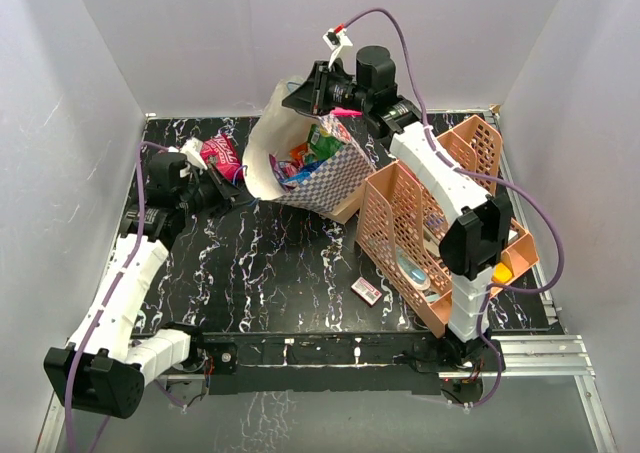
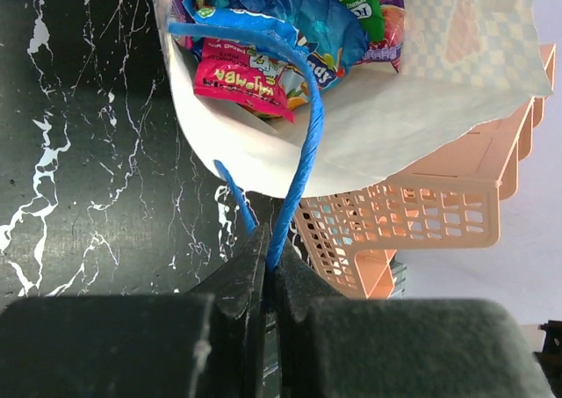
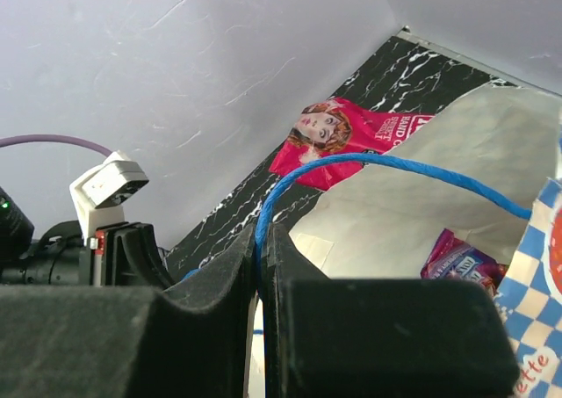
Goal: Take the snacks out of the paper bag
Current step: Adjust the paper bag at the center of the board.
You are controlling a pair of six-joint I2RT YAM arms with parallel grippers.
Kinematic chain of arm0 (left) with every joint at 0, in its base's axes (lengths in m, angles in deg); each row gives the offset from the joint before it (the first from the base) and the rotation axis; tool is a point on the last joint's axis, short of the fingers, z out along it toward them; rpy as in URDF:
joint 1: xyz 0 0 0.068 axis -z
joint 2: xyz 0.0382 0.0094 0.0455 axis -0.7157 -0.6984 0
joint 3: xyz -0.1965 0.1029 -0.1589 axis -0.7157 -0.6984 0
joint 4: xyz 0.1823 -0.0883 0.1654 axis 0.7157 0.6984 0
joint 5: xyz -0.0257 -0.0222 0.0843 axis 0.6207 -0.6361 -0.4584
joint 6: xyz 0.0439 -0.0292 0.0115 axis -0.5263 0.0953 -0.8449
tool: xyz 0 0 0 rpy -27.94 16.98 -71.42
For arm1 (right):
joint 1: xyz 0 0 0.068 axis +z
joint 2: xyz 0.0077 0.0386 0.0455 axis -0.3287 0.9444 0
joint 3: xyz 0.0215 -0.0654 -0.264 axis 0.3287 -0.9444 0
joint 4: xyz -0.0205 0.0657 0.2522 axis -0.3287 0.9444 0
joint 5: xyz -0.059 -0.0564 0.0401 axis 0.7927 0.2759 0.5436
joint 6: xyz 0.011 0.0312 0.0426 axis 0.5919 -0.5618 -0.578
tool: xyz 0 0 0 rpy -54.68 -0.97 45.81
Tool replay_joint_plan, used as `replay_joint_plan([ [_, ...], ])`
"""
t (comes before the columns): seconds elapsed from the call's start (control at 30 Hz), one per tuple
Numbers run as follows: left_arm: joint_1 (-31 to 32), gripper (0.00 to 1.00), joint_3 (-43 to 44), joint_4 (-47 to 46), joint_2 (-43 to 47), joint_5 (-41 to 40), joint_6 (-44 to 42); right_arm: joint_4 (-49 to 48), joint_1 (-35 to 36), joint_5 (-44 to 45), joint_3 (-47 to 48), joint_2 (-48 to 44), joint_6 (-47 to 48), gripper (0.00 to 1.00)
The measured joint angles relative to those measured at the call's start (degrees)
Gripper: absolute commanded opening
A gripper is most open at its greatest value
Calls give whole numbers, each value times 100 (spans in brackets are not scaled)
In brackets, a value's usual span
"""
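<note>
Left gripper (image 2: 268, 262) is pinched tight on a blue cord handle (image 2: 307, 143) of the paper bag (image 1: 335, 178), its dark padded fingers meeting around the twisted rope. The right gripper (image 3: 261, 240) is likewise clamped on the second cord handle (image 3: 395, 162), up near the back wall. A black table (image 1: 270, 263) veined in white carries everything.

The peach rack (image 1: 395, 223), a perforated plastic grid, is partly covered by the right arm, and its contents are hard to make out. The bag leans at the far middle of the table, just beside the rack, with its mouth gaping toward the left arm. It is matt white inside and checked blue and white outside.

The snacks (image 1: 300, 158) are glossy, crinkled packets bunched inside the bag, overlapping so that most show only a corner. The left wrist view cuts off their tops. One pink-red bag (image 1: 220, 155) lies flat on the table outside, by the left gripper. A small white-pink box (image 1: 367, 291) sits alone near the front edge.
</note>
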Motion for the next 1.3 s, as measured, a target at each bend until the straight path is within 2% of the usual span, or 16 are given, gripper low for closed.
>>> replay_joint_plan([
  [0.2,0,0,-92,-85,-11,-26,7,-35,-68,195,-149,-479,186,8],
  [0.33,24,0,-501,-232,-11,-11,57,-85,-98,144,146,-549,476,8],
  [0.5,216,0,-1158,-415,-59,72,221,116,-190,-70,807,-280,901,8],
  [0.63,632,0,-1285,-658,-273,173,382,212,-553,-323,1596,313,975,8],
  [0.9,1534,0,-632,-1445,-931,111,562,164,-1462,-892,2225,979,896,8],
  [1.3,2100,0,192,-1655,-1827,-42,542,-389,-1491,-1248,2538,1285,560,8],
])
